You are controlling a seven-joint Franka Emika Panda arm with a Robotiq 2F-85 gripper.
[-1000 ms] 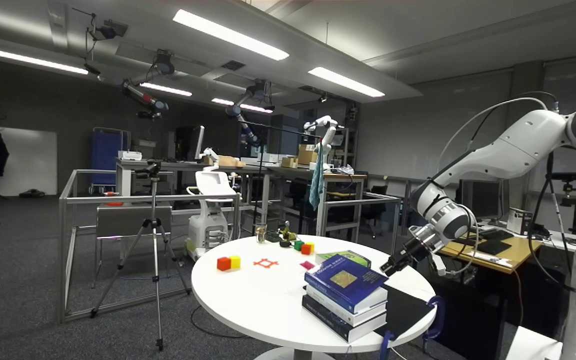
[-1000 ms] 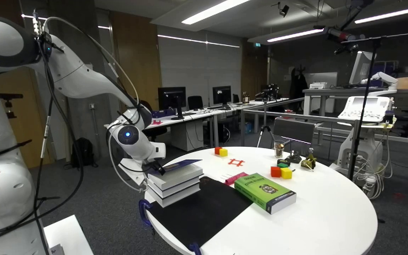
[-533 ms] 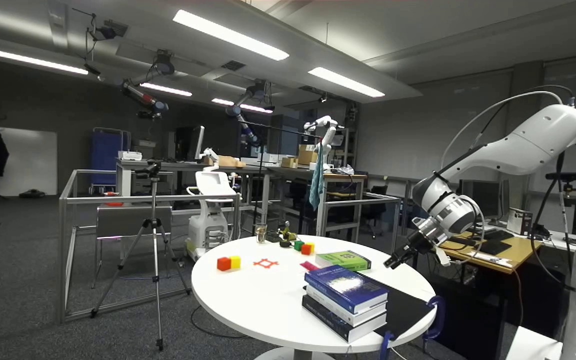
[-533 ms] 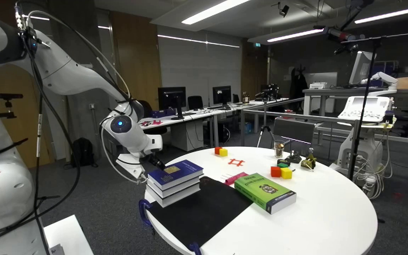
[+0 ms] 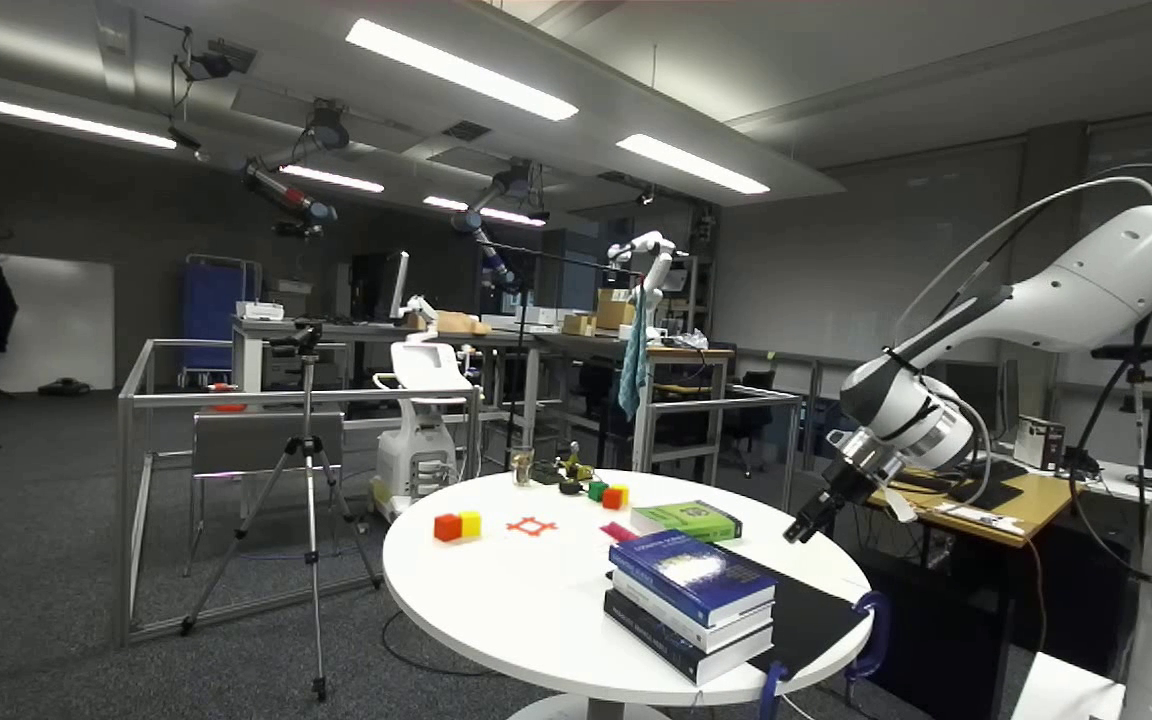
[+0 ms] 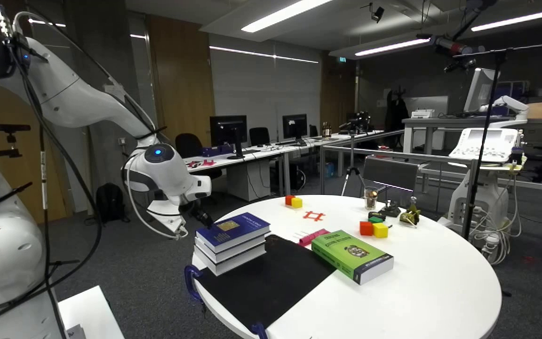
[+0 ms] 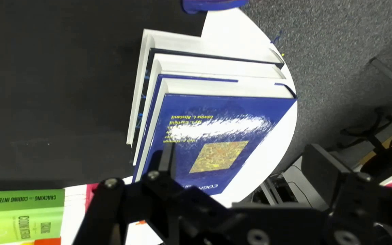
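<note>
At the left in an exterior view, the robot arm (image 6: pixel 87 106) is extended to the 9 o'clock side of the round white worktop (image 6: pixel 421 282). At its end, as shown in the wrist view, the fingers (image 7: pixel 318 175) are parted wide, with nothing gripped. Just right of them in an exterior view, at 3 o'clock, the blue book (image 6: pixel 247 225) is carried flat on top of two books (image 6: pixel 243 259) near the worktop's rim, its long axis laid from 8 to 2 o'clock and its title end turned to 2. It is not touched: in an exterior view a gap is seen between it and the fingers, with the black mat (image 5: pixel 811 605) below. In the wrist view the book is found at 11 o'clock from the middle of the opening, its long axis run from 1 to 7 o'clock and its title turned to 7. Farther right in an exterior view, a magenta piece (image 6: pixel 314 237) is seen, then the green book (image 6: pixel 337 247), laid from 10 to 4 o'clock, with a red cube (image 6: pixel 366 228) near it at 1 o'clock.
</note>
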